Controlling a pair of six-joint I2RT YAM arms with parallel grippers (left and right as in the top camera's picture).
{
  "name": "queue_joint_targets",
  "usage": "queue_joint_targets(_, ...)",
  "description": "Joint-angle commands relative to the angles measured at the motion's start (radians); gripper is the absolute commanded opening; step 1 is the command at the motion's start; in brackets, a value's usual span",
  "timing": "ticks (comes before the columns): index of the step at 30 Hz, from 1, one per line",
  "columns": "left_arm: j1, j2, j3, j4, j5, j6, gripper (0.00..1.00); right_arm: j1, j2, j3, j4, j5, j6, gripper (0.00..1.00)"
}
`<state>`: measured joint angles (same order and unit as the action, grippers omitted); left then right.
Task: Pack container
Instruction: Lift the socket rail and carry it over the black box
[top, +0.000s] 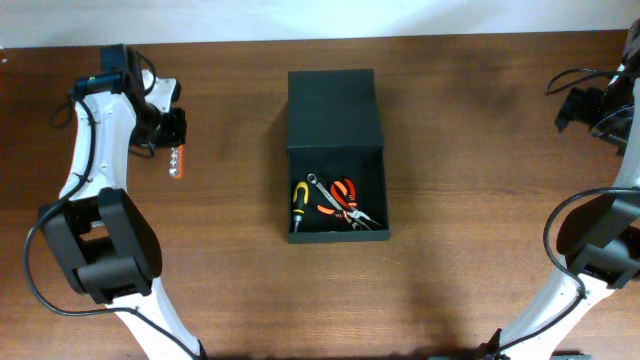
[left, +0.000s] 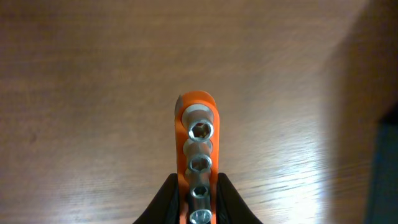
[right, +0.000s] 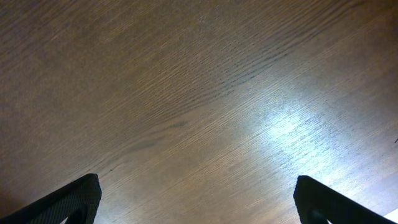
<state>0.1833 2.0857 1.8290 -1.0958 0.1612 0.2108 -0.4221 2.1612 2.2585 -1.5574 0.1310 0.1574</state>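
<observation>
The container (top: 336, 236) is a dark green-black box in the middle of the table, its flap lid (top: 334, 108) folded open toward the back. Inside lie a yellow-handled screwdriver (top: 299, 199), a silver wrench (top: 322, 190) and orange pliers (top: 345, 203). My left gripper (left: 198, 198) is at the far left, shut on an orange socket holder (left: 198, 134) with several silver sockets; it also shows in the overhead view (top: 176, 160). My right gripper (right: 196, 202) is open and empty over bare wood at the far right.
The container's dark edge (left: 382, 174) shows at the right of the left wrist view. Both arm bases stand at the table's front corners.
</observation>
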Motion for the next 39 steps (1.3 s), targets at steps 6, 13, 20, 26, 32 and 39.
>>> queue_joint_targets(6, -0.181, 0.001, 0.12, -0.025, 0.113, -0.049, 0.14, -0.004, -0.008, -0.001, 0.003, 0.004, 0.009, 0.99)
queue_joint_targets(13, -0.453, 0.001, 0.129, -0.028, 0.113, -0.05, 0.14, -0.004, -0.008, -0.001, 0.003, 0.005, 0.009, 0.99)
queue_joint_targets(20, -0.657, 0.001, 0.154, -0.051, 0.094, -0.017, 0.15, -0.004, -0.008, -0.001, 0.003, 0.004, 0.009, 0.99)
queue_joint_targets(26, -0.71, 0.002, 0.154, -0.071, -0.016, 0.009, 0.15, -0.004, -0.008, -0.001, 0.003, 0.005, 0.009, 0.99)
queue_joint_targets(32, -0.711, 0.04, 0.154, -0.106, -0.018, 0.023, 0.16, -0.004, -0.008, -0.001, 0.003, 0.005, 0.009, 0.99)
queue_joint_targets(39, -0.711, 0.059, 0.152, -0.119, -0.019, 0.031, 0.16, -0.004, -0.008, -0.001, 0.003, 0.005, 0.009, 0.99)
